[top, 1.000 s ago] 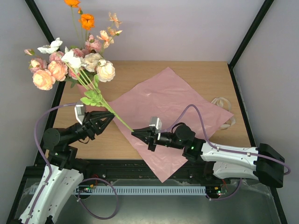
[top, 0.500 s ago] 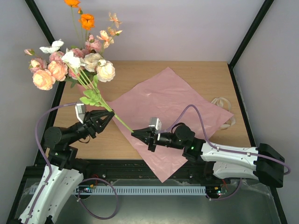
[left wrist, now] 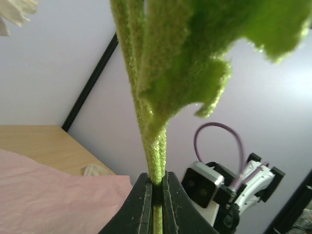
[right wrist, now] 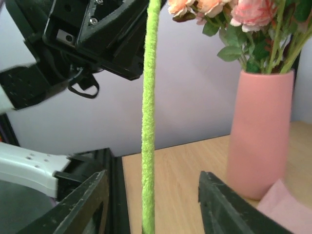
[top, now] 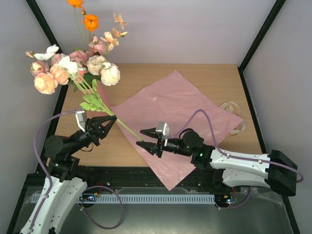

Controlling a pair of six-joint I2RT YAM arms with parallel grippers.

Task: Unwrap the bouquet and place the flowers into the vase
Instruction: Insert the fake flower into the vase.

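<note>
Plainly, there are two grippers, one loose stem, one vase and one sheet. The left gripper [top: 111,120] is clamped tight on the fuzzy green stem [top: 124,127]. The right gripper [top: 146,139] stands parted around its lower end, with a gap either side. Only the right wrist view shows the vase [right wrist: 261,131] clearly: salmon-pink, upright at the table's back left, holding flowers [top: 92,63]. The pink sheet [top: 180,102] lies flat.

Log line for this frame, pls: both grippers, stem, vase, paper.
left gripper: shut on flower stem | right gripper: open, jaws astride stem end | vase: upright, holds flowers | wrapping paper: flat on table
</note>
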